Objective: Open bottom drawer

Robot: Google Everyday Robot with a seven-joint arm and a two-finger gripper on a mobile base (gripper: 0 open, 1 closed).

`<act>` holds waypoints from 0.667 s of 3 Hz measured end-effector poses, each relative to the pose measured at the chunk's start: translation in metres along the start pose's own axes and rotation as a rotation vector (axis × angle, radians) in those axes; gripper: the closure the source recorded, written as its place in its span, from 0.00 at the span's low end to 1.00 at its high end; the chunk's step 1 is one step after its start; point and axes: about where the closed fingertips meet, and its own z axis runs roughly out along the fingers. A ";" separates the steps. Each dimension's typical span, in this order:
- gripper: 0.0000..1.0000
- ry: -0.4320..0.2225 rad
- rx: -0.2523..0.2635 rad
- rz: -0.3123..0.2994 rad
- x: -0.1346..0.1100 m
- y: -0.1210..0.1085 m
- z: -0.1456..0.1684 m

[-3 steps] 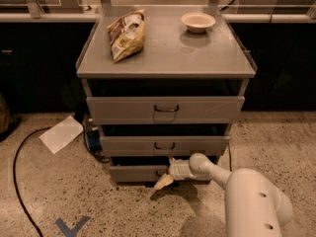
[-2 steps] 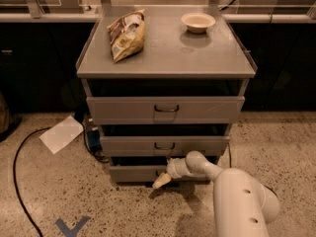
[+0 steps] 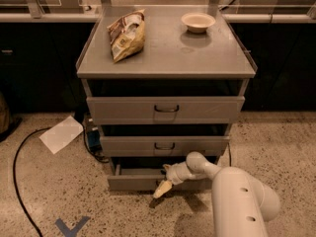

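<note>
The bottom drawer [image 3: 133, 180] is the lowest and narrowest grey front of the cabinet, just above the floor. It stands pulled out a little, with a dark gap above its front. My gripper [image 3: 165, 181] is at the middle of that front, where the handle would be; the handle itself is hidden behind it. One pale fingertip [image 3: 162, 189] points down and left over the drawer's front. My white arm [image 3: 237, 196] reaches in from the lower right.
The middle drawer [image 3: 164, 145] and top drawer [image 3: 166, 109] sit above, each out a little. A chip bag [image 3: 127, 33] and a bowl [image 3: 198, 21] lie on the cabinet top. A paper sheet [image 3: 61, 134], a black cable [image 3: 19, 181] and blue floor tape [image 3: 71, 226] lie left.
The view has stayed at the same distance from the cabinet. My gripper stays at the bottom drawer's centre, and the drawer front has come out slightly.
</note>
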 end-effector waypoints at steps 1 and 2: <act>0.00 0.000 -0.002 0.001 0.000 0.001 0.001; 0.00 0.014 -0.034 0.024 0.011 0.028 -0.002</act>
